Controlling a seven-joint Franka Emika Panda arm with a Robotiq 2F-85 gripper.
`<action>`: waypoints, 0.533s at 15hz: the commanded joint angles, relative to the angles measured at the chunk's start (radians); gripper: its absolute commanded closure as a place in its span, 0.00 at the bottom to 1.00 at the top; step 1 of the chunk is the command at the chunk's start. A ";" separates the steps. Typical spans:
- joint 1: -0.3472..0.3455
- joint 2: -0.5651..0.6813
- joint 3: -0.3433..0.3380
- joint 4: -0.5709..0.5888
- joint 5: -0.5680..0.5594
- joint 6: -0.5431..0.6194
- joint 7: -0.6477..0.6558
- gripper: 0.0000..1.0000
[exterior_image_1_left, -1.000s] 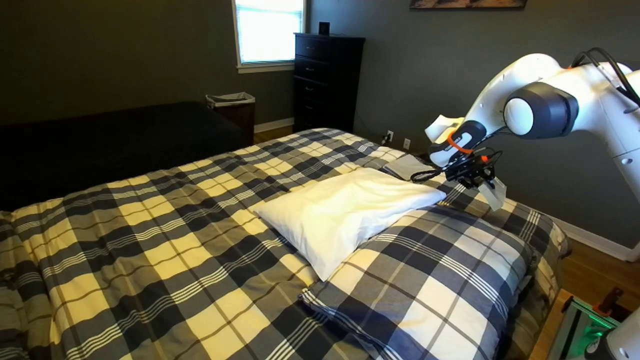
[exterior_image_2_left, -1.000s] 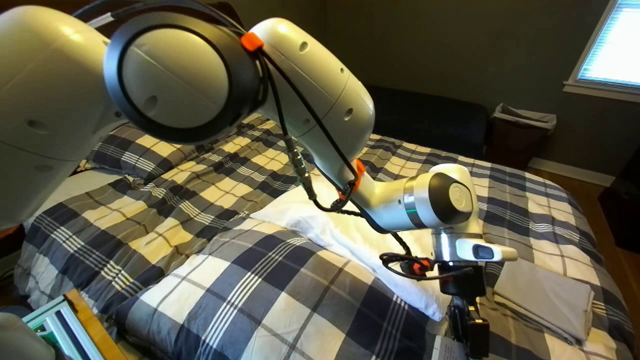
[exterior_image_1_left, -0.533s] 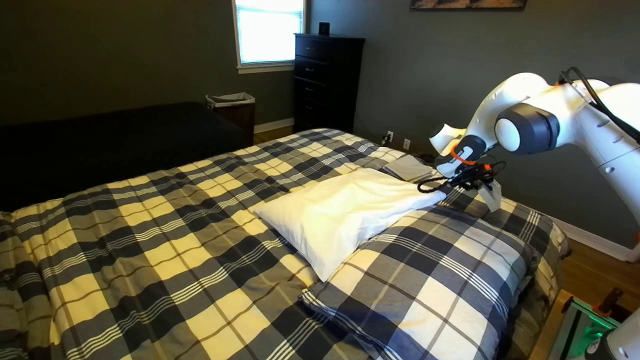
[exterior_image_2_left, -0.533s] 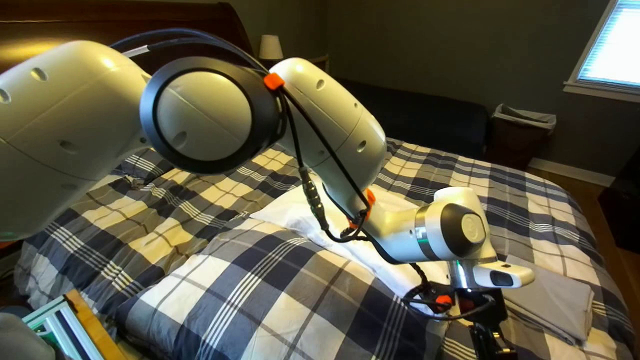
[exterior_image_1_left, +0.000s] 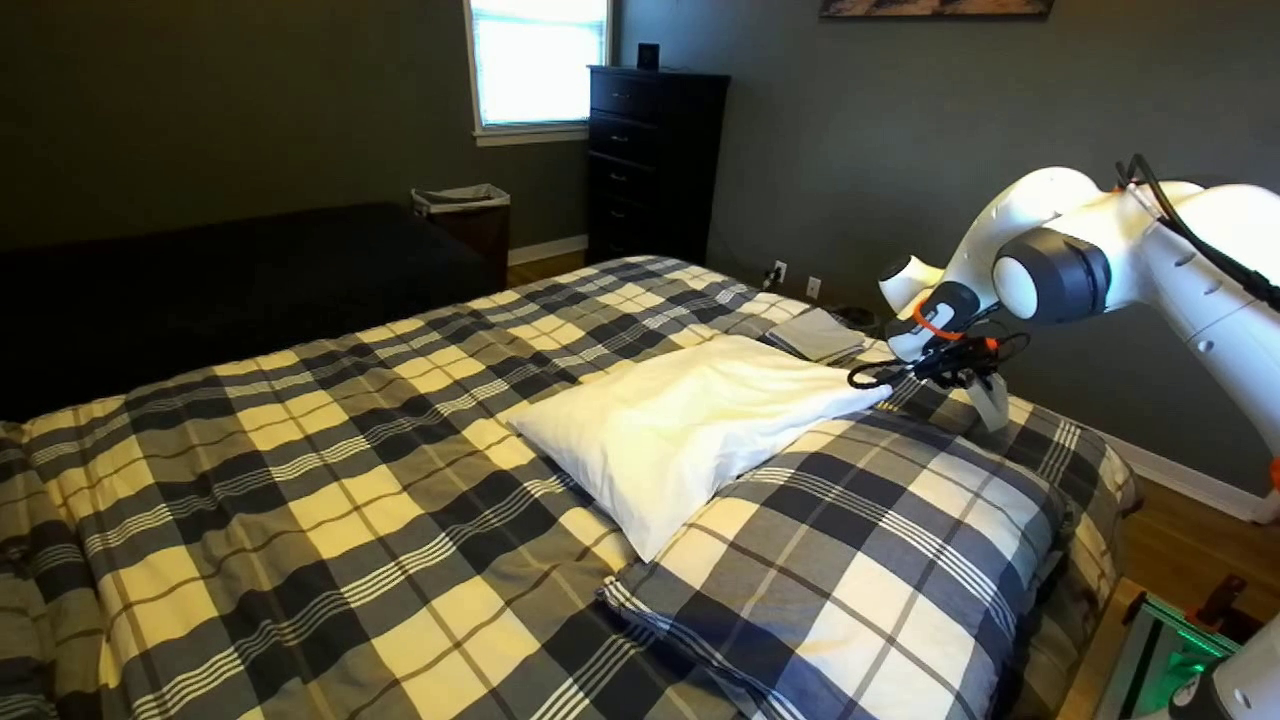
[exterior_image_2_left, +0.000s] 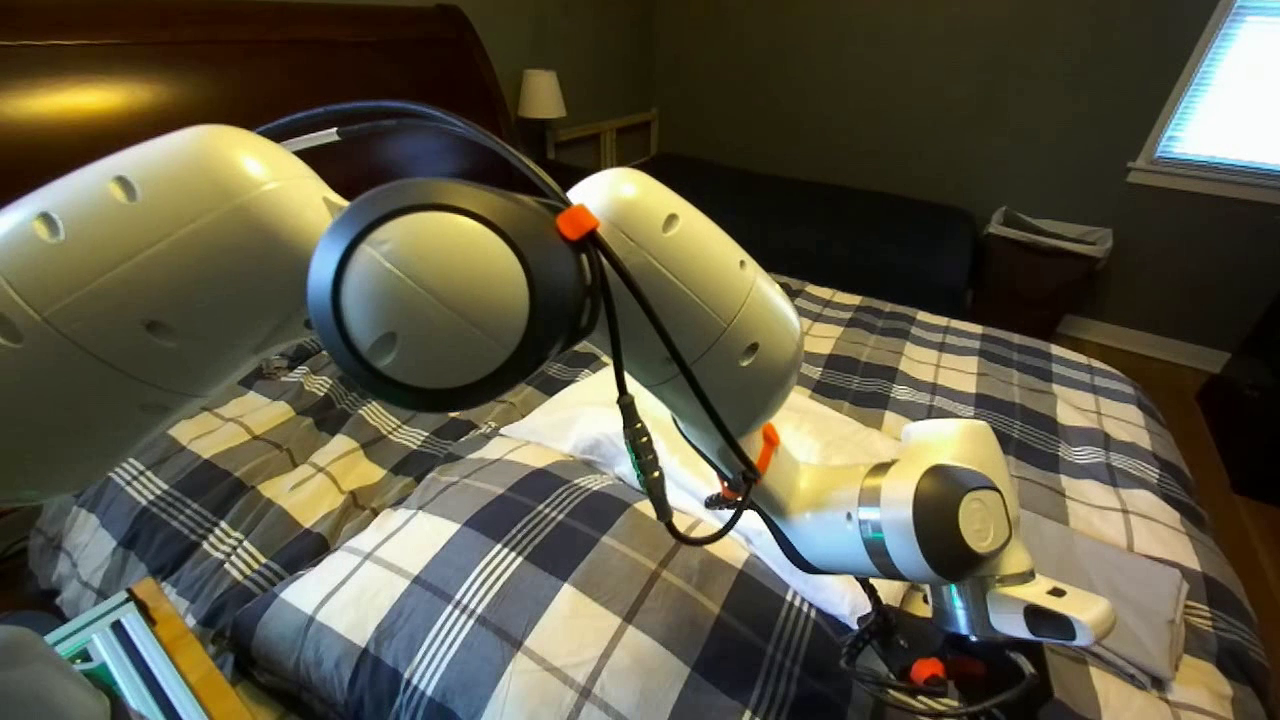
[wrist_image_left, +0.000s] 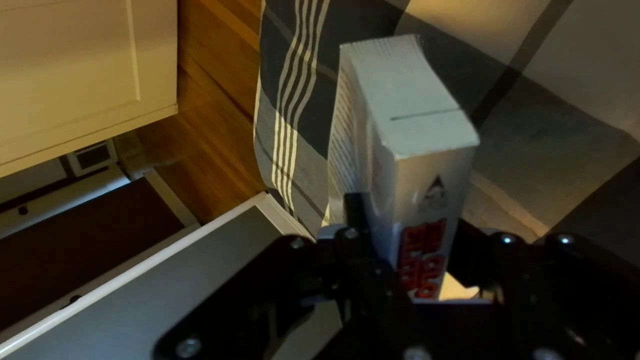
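Observation:
My gripper (wrist_image_left: 411, 230) is shut on a thick paperback book (wrist_image_left: 415, 130) with pale page edges and red lettering on its spine. One dark finger lies on each side of the book. In an exterior view, the gripper (exterior_image_1_left: 968, 375) holds the book (exterior_image_1_left: 990, 403) tilted above the bed (exterior_image_1_left: 330, 440), just beyond the plaid pillow (exterior_image_1_left: 870, 560). A white pillow (exterior_image_1_left: 690, 420) lies beside it. In an exterior view, the gripper's base (exterior_image_2_left: 965, 665) is at the bottom edge; its fingers and the book are out of view there.
A folded grey cloth (exterior_image_1_left: 815, 335) lies near the white pillow and also shows in an exterior view (exterior_image_2_left: 1120, 590). A dark dresser (exterior_image_1_left: 655, 165) and a lined hamper (exterior_image_1_left: 465, 215) stand beyond the bed. A headboard (exterior_image_2_left: 300, 50) rises behind the arm. The wrist view shows wood floor (wrist_image_left: 215, 150) past the bed's edge.
The arm has lowered and moved slightly outward. The gripper, still holding the book, has come down closer to the bed. The pillows and folded cloth have not moved.

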 joint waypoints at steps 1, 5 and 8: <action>-0.016 0.057 -0.006 0.075 0.077 -0.012 -0.050 0.92; -0.019 0.098 -0.009 0.117 0.127 -0.029 -0.063 0.92; -0.021 0.128 -0.010 0.150 0.152 -0.045 -0.070 0.90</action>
